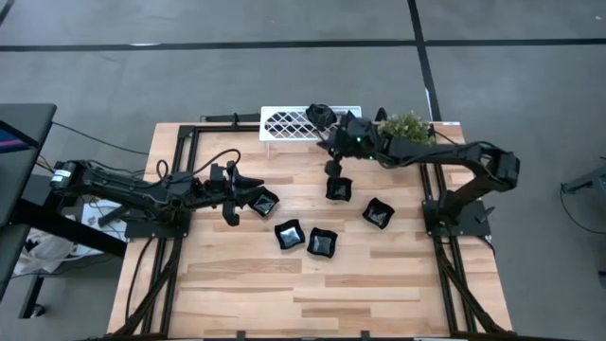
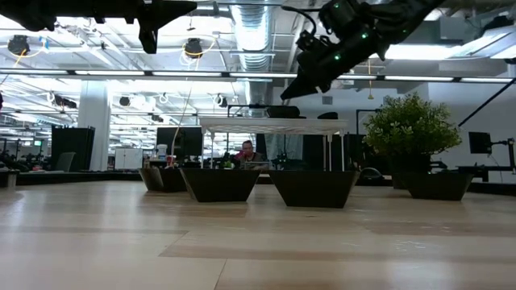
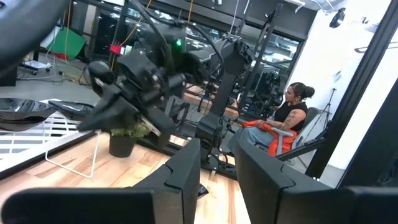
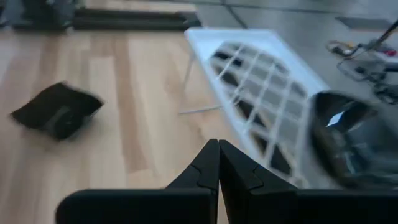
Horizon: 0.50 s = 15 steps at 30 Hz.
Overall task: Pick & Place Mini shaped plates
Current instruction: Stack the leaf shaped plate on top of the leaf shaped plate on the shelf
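A white lattice rack stands at the far edge of the wooden table, with a green potted plant just beside it toward the right arm's side. Two glossy black mini plates sit on top of the rack, one near its middle and one toward its plant-side end; in the right wrist view one shows as a dark shiny dish resting on the lattice. Five more black mini plates lie on the bare wood, apart from one another: one just in front of the left gripper, one below the right gripper, one nearer the right arm's base, and two side by side toward the table's middle. The right gripper hangs above the table between the rack and the nearest plate, its fingers pressed together with nothing between them. The left gripper reaches in from the left edge, raised off the wood; its fingers stand parted with a gap and hold nothing. Across the room behind the table a person sits at a desk.
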### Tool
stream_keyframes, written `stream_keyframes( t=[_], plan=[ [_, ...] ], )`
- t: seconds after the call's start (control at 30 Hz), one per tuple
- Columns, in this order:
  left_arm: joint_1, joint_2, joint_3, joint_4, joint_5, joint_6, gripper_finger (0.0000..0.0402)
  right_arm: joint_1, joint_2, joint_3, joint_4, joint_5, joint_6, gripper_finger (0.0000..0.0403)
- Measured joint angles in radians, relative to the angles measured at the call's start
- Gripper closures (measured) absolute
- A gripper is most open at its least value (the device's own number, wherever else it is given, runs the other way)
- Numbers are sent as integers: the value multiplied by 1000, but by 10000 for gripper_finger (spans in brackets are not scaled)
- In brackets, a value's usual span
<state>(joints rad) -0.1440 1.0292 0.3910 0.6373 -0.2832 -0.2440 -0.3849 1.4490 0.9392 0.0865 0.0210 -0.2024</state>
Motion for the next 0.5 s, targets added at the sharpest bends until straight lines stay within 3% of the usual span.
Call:
stream_keyframes(
  t=[0.5],
  plan=[
    [0, 0, 0, 0, 0, 0, 300, -140, 151, 84, 96, 4, -9, 403]
  ],
)
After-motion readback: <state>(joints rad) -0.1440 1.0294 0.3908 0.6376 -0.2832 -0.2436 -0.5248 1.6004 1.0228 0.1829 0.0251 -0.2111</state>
